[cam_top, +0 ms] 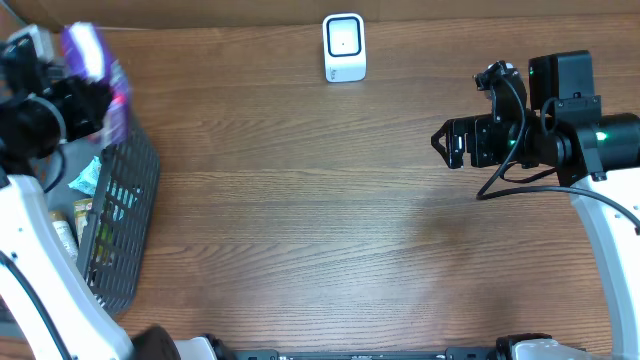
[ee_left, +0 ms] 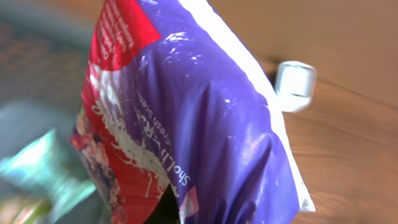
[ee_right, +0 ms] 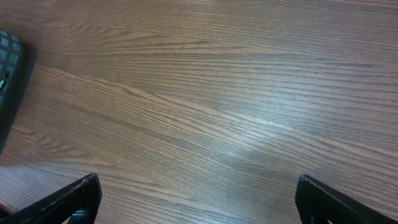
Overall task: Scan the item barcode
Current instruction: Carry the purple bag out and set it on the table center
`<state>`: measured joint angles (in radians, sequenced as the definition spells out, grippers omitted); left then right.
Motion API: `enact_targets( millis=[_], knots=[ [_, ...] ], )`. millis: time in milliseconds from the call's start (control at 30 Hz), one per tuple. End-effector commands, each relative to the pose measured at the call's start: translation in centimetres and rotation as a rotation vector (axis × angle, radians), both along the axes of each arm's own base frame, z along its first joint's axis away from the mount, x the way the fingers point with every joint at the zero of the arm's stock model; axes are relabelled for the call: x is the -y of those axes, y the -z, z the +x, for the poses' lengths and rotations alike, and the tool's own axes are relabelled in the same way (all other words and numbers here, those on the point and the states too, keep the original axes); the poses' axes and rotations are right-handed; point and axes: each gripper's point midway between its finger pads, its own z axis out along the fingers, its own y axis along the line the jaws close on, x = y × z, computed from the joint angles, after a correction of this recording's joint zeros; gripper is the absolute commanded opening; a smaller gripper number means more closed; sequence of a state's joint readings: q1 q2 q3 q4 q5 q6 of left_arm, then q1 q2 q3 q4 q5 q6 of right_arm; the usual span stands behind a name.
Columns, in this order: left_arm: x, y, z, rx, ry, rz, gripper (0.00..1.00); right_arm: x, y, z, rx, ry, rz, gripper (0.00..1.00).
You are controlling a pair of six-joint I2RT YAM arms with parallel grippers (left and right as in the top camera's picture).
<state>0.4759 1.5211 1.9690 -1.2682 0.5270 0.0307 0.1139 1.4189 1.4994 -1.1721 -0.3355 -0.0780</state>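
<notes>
My left gripper point(cam_top: 88, 100) pinches the purple packet point(ee_left: 205, 124) above the basket point(cam_top: 130, 200) at nine o'clock. My right gripper point(cam_top: 440, 143) hangs spread and empty at three. Judged step: carrying. Next, swing to the scanner point(cam_top: 344, 47) at twelve, barcode facing it (none visible yet).
</notes>
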Motion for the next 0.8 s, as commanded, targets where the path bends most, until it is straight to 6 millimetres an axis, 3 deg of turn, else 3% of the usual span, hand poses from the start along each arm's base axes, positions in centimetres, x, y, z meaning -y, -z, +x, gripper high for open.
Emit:
enact_targets(
  millis=[0, 100, 200, 467, 567, 767],
  knots=[
    [6.7, -5.8, -2.1, 0.193, 0.225, 0.03, 0.04, -0.1, 0.0, 0.0, 0.003, -0.005, -0.005, 1.0],
    [10.7, -5.7, -2.7, 0.188, 0.341, 0.015, 0.04, -0.1, 0.0, 0.0, 0.005, -0.005, -0.005, 1.0],
    [15.3, -4.1, -2.7, 0.134, 0.481, -0.021, 0.04, -0.1, -0.1, 0.1, 0.01, -0.005, -0.004, 1.0],
    [27.9, 4.9, -1.9, -0.12, 0.786, -0.245, 0.05, -0.1, -0.1, 0.2, 0.012, -0.005, -0.004, 1.0],
    [31.2, 9.2, -0.6, -0.252, 0.769, -0.368, 0.04, -0.2, -0.1, 0.2, 0.013, -0.004, -0.004, 1.0],
    [35.3, 14.6, 0.6, -0.396, 0.773, -0.595, 0.04, -0.1, 0.0, 0.1, 0.007, -0.004, -0.006, 1.0]
  ],
)
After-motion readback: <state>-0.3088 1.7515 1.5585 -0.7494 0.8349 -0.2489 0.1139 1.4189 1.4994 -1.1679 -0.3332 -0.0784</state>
